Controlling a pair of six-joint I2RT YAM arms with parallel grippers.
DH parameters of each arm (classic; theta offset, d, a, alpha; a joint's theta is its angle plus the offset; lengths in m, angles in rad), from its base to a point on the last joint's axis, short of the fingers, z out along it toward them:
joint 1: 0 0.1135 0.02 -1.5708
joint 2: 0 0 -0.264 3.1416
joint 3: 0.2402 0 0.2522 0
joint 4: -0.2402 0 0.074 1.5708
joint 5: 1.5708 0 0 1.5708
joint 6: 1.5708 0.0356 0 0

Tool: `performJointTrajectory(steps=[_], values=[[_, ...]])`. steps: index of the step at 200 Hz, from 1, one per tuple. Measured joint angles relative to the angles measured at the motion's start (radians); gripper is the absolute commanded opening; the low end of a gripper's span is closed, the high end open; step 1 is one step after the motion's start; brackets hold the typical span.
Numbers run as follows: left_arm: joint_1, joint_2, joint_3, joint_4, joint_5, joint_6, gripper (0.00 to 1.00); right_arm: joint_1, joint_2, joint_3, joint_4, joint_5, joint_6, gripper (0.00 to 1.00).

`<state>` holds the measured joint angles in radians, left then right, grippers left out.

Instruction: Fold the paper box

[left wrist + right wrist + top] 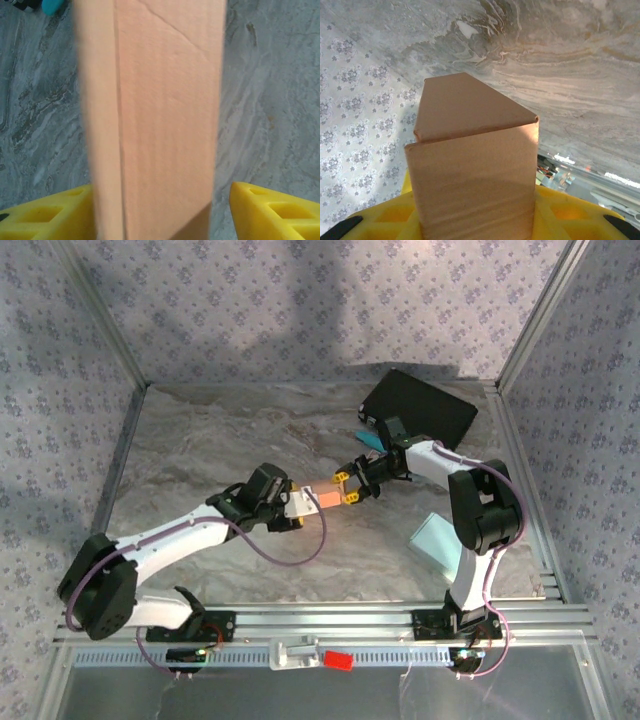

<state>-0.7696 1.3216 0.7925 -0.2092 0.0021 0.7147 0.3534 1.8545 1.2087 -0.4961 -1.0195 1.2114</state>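
While the right gripper clamps the paper box at frame centre, left gripper fingers open around it

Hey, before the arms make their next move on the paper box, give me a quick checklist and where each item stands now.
1. Right tool clamped on the paper box: ok.
2. Left tool clamped too: not ok, table shows between box and one finger.
3. Box sits between both tools: ok.
4. Black board apart from the box: ok.
5. Box creases fully folded: cannot tell.
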Motion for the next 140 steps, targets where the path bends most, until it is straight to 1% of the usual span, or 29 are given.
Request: performJointTrajectory(steps=[12,32,52,63,79,103,125,140], values=[[-0.004,0.016,0.018,0.001,-0.004,0.0,0.62,0.0,0.0,0.0,-0.016,-0.012,-0.001,0.45],[-0.01,0.023,0.031,-0.007,0.001,0.005,0.53,-0.002,0.0,0.0,-0.034,-0.023,-0.001,0.48],[-0.012,0.026,0.047,-0.042,0.013,0.014,0.42,-0.006,0.0,0.0,-0.048,-0.039,-0.007,0.53],[-0.012,0.029,0.061,-0.063,0.023,0.022,0.39,-0.008,0.0,-0.002,-0.057,-0.046,-0.014,0.58],[-0.011,0.033,0.081,-0.098,0.038,0.022,0.37,-0.011,0.0,-0.002,-0.064,-0.053,-0.018,0.64],[-0.01,0.034,0.107,-0.152,0.064,0.021,0.37,-0.023,0.0,-0.002,-0.078,-0.054,-0.029,0.68],[-0.01,0.035,0.137,-0.22,0.092,0.018,0.38,-0.047,-0.017,-0.001,-0.131,-0.03,-0.062,0.69],[-0.011,0.044,0.177,-0.299,0.121,0.014,0.38,-0.078,-0.058,0.001,-0.156,0.013,-0.09,0.69]])
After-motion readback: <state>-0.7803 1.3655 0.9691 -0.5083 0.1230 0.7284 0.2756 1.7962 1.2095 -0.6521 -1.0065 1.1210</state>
